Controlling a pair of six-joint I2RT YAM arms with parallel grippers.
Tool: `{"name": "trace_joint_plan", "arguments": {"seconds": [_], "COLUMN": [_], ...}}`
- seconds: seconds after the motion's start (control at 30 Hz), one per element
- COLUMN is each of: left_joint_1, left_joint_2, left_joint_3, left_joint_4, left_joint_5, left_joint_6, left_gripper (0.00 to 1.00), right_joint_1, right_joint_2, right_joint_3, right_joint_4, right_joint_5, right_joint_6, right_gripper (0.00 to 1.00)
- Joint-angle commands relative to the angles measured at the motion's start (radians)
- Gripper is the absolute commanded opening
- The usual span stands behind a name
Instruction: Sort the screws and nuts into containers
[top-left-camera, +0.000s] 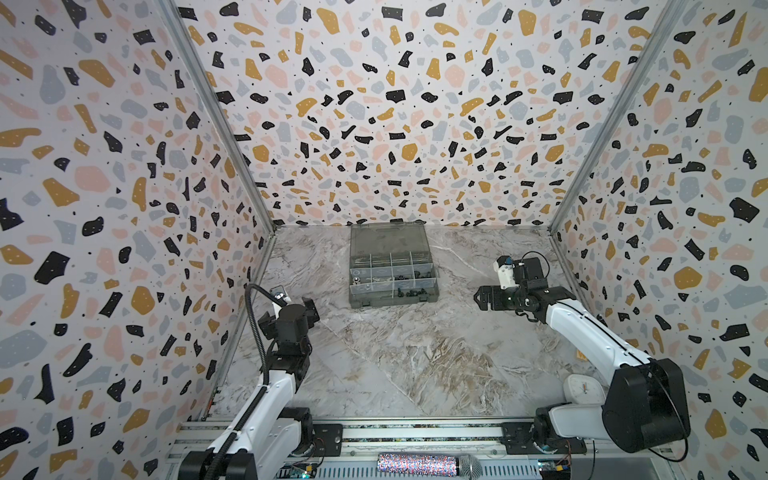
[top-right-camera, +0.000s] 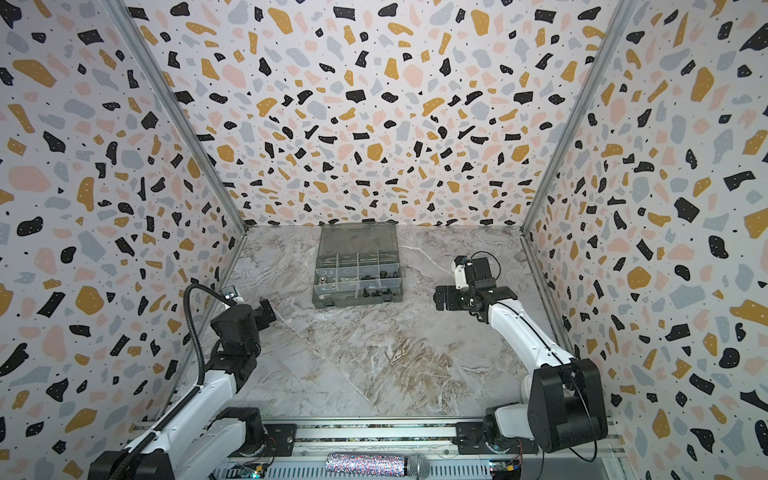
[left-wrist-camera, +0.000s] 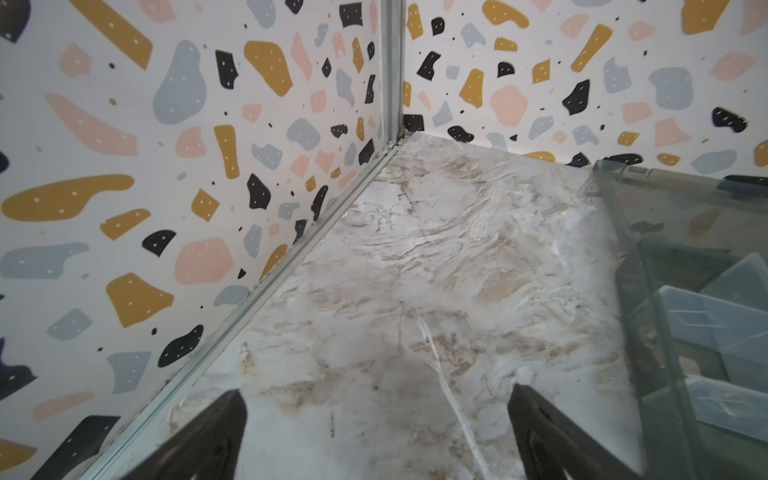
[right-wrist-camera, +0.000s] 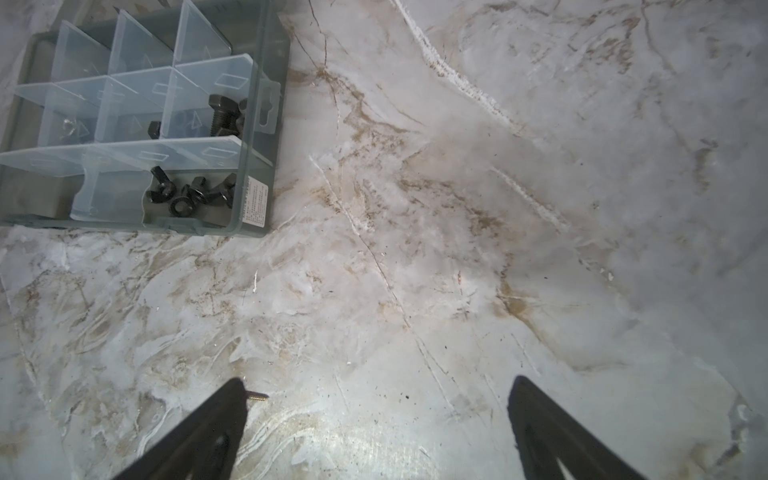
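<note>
The containers are compartments of a smoky-grey organizer box (top-left-camera: 392, 300) (top-right-camera: 357, 301) at the back middle of the marble table, with its lid lying open behind it. In the right wrist view the box (right-wrist-camera: 266, 124) has a black screw (right-wrist-camera: 220, 118) in one compartment. Black screws lie in the corner compartment. A tiny brass screw (right-wrist-camera: 258, 395) rests on the table beside one fingertip. My right gripper (top-left-camera: 478, 297) (right-wrist-camera: 376, 390) is open and empty, right of the box. My left gripper (top-left-camera: 309, 305) (left-wrist-camera: 376, 399) is open and empty, left of the box (left-wrist-camera: 665, 311).
Patterned walls close in the table on three sides, with metal corner posts. A white dial scale (top-left-camera: 584, 388) sits at the front right behind the right arm. A metal rail (top-left-camera: 415, 432) and a microphone (top-left-camera: 428, 463) run along the front edge.
</note>
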Motion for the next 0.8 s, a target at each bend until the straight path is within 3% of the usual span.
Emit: {"name": "trace_joint_plan", "arguments": {"seconds": [0.0,0.07,0.33,0.43,0.63,0.77], "left_joint_1": [-0.008,-0.039,-0.274,-0.349,-0.401,-0.489], "left_joint_2": [-0.016,-0.026,-0.008,0.011,0.068,0.072], "left_joint_3": [0.072,0.099,0.226,0.264,0.317,0.316], "left_joint_4": [-0.018,-0.052,-0.190,-0.230,-0.314,-0.285], "left_joint_5": [0.066,0.079,0.153,0.134,0.299,0.349], "left_joint_6": [0.025,0.030,0.001,-0.019,-0.068,-0.091], "left_gripper": [1.00,1.00,0.98,0.96,0.96,0.98], "right_joint_1": [0.020,0.044,0.187,0.219,0.273,0.298], "right_joint_2": [0.009,0.019,0.036,0.035,0.062,0.115], "right_joint_3": [0.036,0.042,0.023,0.013,0.034,0.040], "right_joint_4": [-0.048,-0.061,-0.101,-0.099,-0.110,-0.112], "right_joint_5": [-0.027,-0.034,-0.042,-0.046,-0.041,-0.052], "right_joint_6": [-0.020,-0.022,-0.027,-0.029,-0.049,-0.062], "right_gripper": [0.81,0.60,0.43,0.43,0.43,0.44]}}
